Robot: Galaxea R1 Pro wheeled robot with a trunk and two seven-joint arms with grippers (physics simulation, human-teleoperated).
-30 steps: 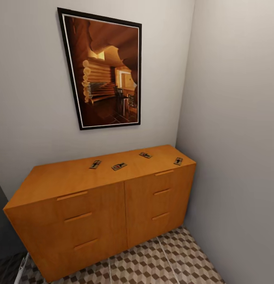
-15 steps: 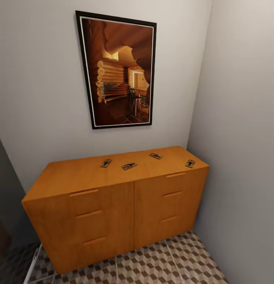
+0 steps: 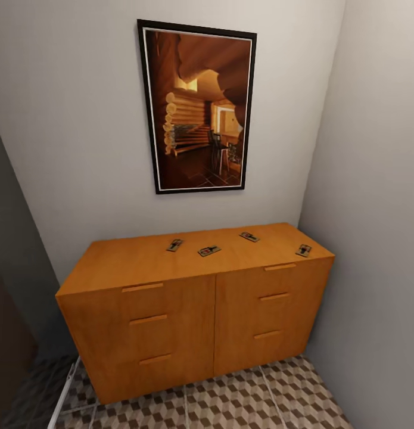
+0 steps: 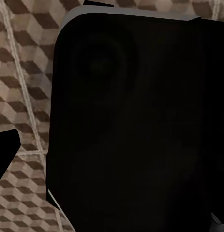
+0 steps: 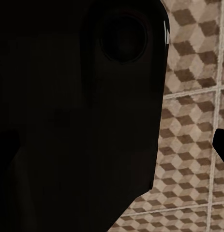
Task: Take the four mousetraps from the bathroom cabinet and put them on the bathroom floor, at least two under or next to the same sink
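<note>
The orange-brown cabinet (image 3: 189,316) stands against the back wall in the head view, its drawers shut. Several small brown mousetraps lie flat along its top: one left of the middle (image 3: 175,245), one beside it (image 3: 209,251), one further back (image 3: 249,236), and one at the right end (image 3: 303,250). The cube-patterned bathroom floor (image 3: 230,405) runs in front of the cabinet. In the left wrist view a black fingertip (image 4: 4,151) pokes in over the tiles beside a dark rounded housing (image 4: 131,121). A black fingertip (image 5: 221,145) shows likewise in the right wrist view. The sink is out of view.
A framed cabin picture (image 3: 198,107) hangs above the cabinet. The right wall (image 3: 379,208) meets the cabinet's right end. A dark panel (image 3: 10,268) stands at the left, with a white strip (image 3: 64,393) on the floor beside it.
The head camera has swung left, so the cabinet and picture sit further right in the view. The mousetraps lie where they were on the cabinet top.
</note>
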